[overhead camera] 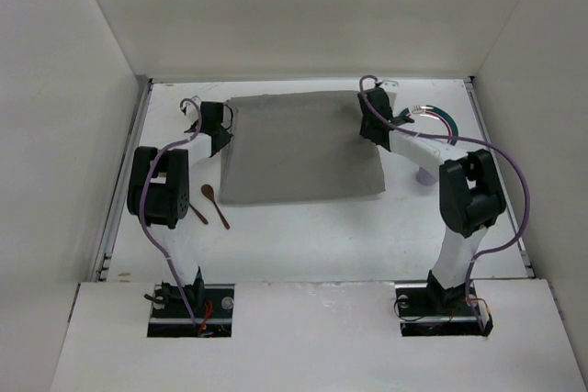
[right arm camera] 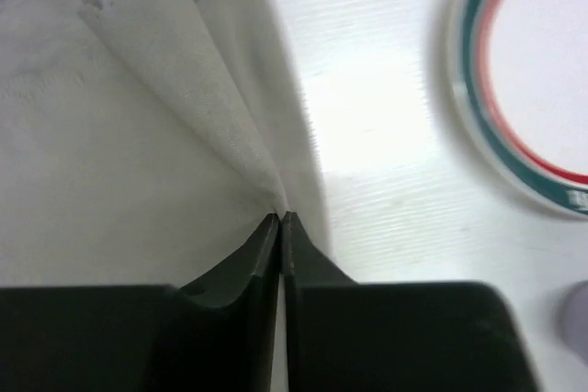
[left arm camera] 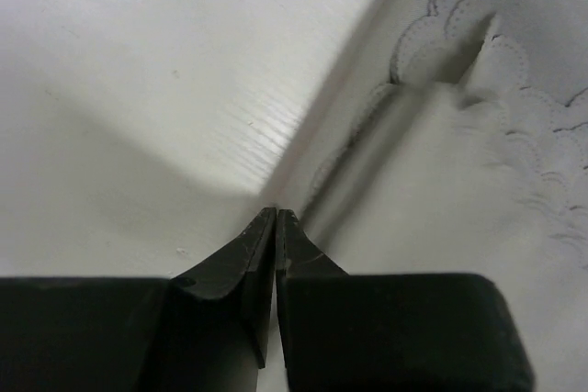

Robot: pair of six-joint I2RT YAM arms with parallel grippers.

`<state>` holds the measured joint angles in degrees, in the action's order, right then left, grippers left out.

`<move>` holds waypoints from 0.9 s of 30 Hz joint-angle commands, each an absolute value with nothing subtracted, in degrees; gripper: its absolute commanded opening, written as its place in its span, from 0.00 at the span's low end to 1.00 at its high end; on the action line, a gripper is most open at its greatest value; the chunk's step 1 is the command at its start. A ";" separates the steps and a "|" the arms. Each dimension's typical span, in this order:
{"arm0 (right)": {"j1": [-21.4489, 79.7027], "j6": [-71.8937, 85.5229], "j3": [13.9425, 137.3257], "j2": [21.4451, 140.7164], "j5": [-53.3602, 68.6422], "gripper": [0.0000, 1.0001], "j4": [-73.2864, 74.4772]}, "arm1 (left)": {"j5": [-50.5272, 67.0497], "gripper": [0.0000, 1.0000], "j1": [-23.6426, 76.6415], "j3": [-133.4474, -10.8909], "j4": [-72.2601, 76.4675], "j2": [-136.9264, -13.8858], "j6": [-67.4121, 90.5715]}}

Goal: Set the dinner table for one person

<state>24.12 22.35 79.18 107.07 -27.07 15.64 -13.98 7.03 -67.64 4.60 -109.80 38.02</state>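
Note:
The dinner table [overhead camera: 303,245] is a white tabletop. A grey cloth mat [overhead camera: 303,149] with a scalloped stitched edge lies on its far middle. My left gripper [overhead camera: 223,119] is at the mat's far left corner. In the left wrist view it [left arm camera: 277,213] is shut, with the mat's [left arm camera: 459,181] raised edge running into the tips. My right gripper [overhead camera: 370,119] is at the far right corner. In the right wrist view it [right arm camera: 279,218] is shut on the mat [right arm camera: 110,135], whose folds gather at the tips.
A white plate [overhead camera: 439,117] with a green and red rim lies right of the mat, also in the right wrist view [right arm camera: 551,61]. A pale lilac cup [overhead camera: 425,176] stands nearer. Two wooden spoons [overhead camera: 218,206] lie left of the mat's near corner. Metal rails line the sides.

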 commanded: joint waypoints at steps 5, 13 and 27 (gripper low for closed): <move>18.59 27.16 75.06 105.65 -26.55 0.34 11.08 | -16.08 0.02 6.55 -65.92 5.10 -108.02 38.67; 18.68 27.33 70.58 101.34 -22.77 0.64 6.77 | -17.49 0.12 8.30 -62.85 5.36 -101.61 38.67; 19.02 28.65 69.26 101.51 -16.17 0.63 2.64 | -9.04 0.30 10.50 -71.26 5.20 -107.91 32.00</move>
<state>18.26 28.10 69.25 103.88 -17.52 5.98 -10.87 10.39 -66.37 7.73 -104.73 34.87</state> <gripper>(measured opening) 0.634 0.301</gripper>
